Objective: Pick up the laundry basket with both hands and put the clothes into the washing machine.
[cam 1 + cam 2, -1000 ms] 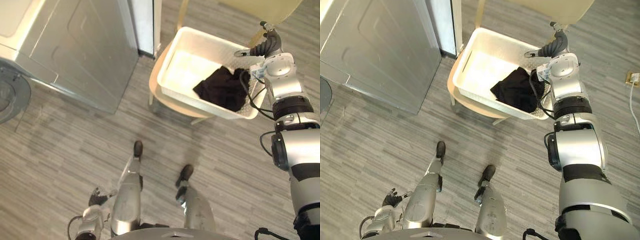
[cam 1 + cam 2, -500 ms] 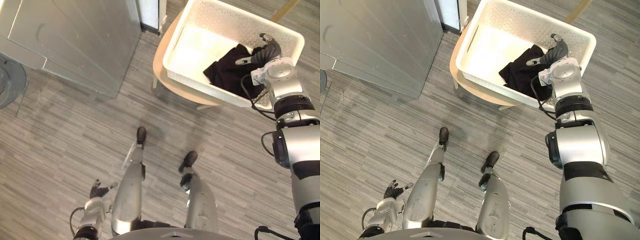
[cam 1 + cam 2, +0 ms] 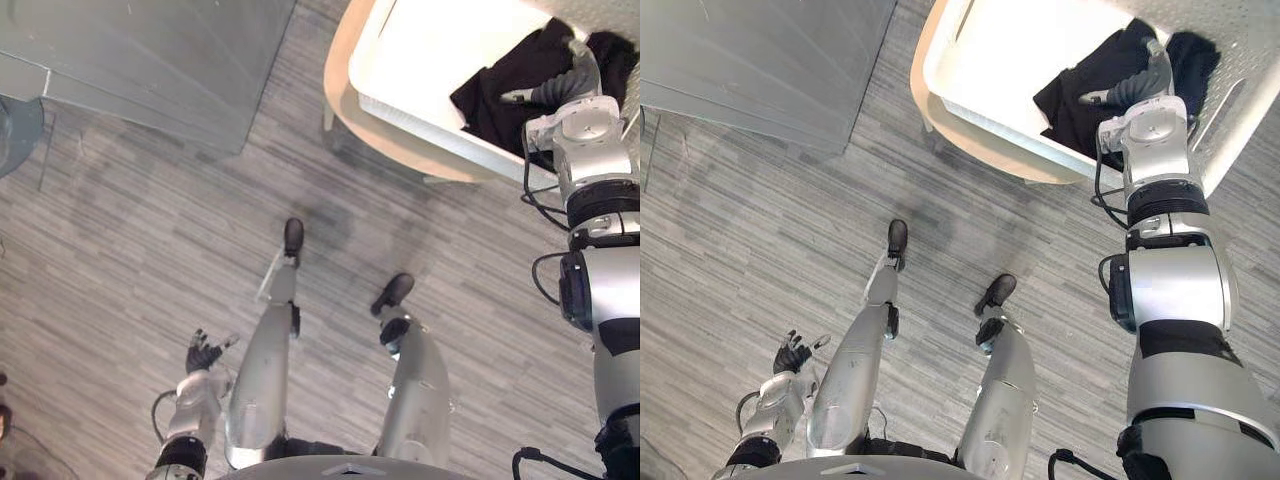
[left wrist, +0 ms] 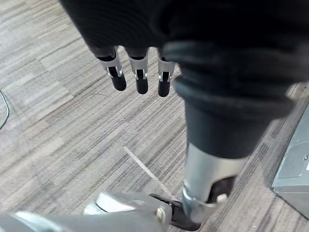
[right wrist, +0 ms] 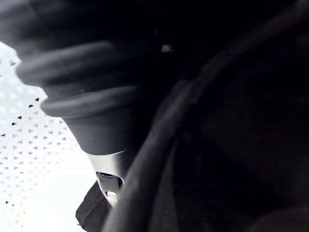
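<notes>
**Asker:** Where are the clothes, and how close is a hand to them?

**Describer:** The dark clothes (image 3: 497, 88) lie in a heap at the right end of a white laundry basket (image 3: 430, 122). The basket has perforated walls. It sits at the far right of the scene on a beige round seat (image 3: 340, 95). The right hand (image 3: 565, 88) is inside the basket, right on top of the heap. Dark cloth shows on both sides of it.

**Asker:** Is that hand gripping the cloth?

**Describer:** No, it is open on the cloth. From the right wrist, the dark ribbed cover and the black cloth sit pressed close together, with the basket's white lattice wall beside them.

**Asker:** How is the right arm posed?

**Describer:** It stretches straight out from the near right, up over the basket's near wall. The wrist bends so the hand dips down into the basket.

**Asker:** And the other hand?

**Describer:** The left hand (image 3: 203, 353) hangs low at the near left, well apart from the basket, above the grey plank floor (image 3: 120, 250). It is open and holds nothing, and its fingers (image 4: 140, 79) are straight and slightly spread.

**Asker:** Where is the washing machine?

**Describer:** The grey washing machine (image 3: 150, 60) stands at the far left, with a strip of floor between it and the seat
</notes>
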`<state>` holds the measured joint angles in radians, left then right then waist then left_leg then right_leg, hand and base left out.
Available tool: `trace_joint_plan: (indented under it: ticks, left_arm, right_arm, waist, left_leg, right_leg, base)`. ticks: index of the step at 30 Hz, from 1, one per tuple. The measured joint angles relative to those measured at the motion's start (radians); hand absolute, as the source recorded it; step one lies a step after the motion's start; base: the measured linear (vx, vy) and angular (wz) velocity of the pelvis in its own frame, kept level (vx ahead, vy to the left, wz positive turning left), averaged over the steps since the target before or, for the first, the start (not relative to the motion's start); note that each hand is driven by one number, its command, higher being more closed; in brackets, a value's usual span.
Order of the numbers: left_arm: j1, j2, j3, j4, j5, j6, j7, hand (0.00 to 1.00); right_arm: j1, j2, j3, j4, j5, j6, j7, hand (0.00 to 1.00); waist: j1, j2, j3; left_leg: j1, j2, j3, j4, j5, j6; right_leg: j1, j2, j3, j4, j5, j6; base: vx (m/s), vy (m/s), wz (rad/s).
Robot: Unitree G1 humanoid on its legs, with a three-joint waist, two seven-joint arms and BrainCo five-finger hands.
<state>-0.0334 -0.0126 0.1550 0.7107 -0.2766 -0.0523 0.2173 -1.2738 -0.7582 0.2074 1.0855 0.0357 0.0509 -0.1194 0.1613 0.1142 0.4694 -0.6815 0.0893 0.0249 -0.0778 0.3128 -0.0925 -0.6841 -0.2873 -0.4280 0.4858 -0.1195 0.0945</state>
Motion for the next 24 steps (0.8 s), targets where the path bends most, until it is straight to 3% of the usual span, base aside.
trace_joint_plan:
  ticks: [4,5,15,19,24]
  left_arm:
    - [-0.019,-0.029,0.001,-0.033,-0.015,-0.002,0.000,0.00]
    - [-0.030,-0.035,0.001,-0.034,-0.019,-0.004,0.000,0.00]
    - [-0.042,-0.044,0.003,-0.034,-0.035,-0.009,0.032,0.00]
    - [-0.042,-0.044,0.010,-0.036,-0.036,-0.011,0.039,0.00]
    - [-0.041,-0.044,0.040,-0.031,-0.036,-0.009,0.039,0.00]
  right_arm:
    - [-0.002,0.000,0.061,-0.048,0.057,-0.008,-0.021,0.00]
    - [-0.002,0.000,0.065,-0.050,0.057,-0.008,-0.023,1.00]
    - [0.018,0.001,0.130,-0.051,-0.005,-0.019,-0.023,1.00]
    - [0.072,0.002,0.116,-0.051,0.034,-0.006,-0.032,1.00]
    - [0.131,0.034,-0.035,-0.102,0.134,0.000,-0.062,1.00]
  waist:
    - [-0.011,0.000,0.000]
    - [-0.011,0.000,0.000]
    - [-0.011,-0.003,-0.001]
    - [-0.011,-0.022,-0.005]
    - [-0.019,-0.038,-0.006]
  left_leg:
    - [-0.023,0.003,0.042,0.001,-0.006,-0.002]
    - [-0.038,0.007,0.058,0.024,-0.007,0.006]
    - [-0.055,0.015,0.050,0.077,-0.016,0.017]
    - [-0.054,0.018,0.048,0.079,-0.012,0.022]
    - [-0.039,0.020,0.041,0.095,-0.013,0.022]
  right_leg:
    - [-0.028,-0.028,-0.022,0.054,-0.027,-0.005]
    - [-0.031,-0.032,-0.027,0.067,-0.034,-0.009]
    - [-0.016,-0.039,-0.058,0.097,-0.055,-0.019]
    - [-0.001,-0.039,-0.075,0.096,-0.056,-0.019]
    - [0.031,-0.037,-0.085,0.093,-0.056,-0.019]
  base:
    - [0.03,0.006,0.19]
    - [0.03,0.012,0.21]
    - [0.01,-0.003,0.05]
    - [0.03,-0.002,0.11]
    - [0.02,0.001,0.04]
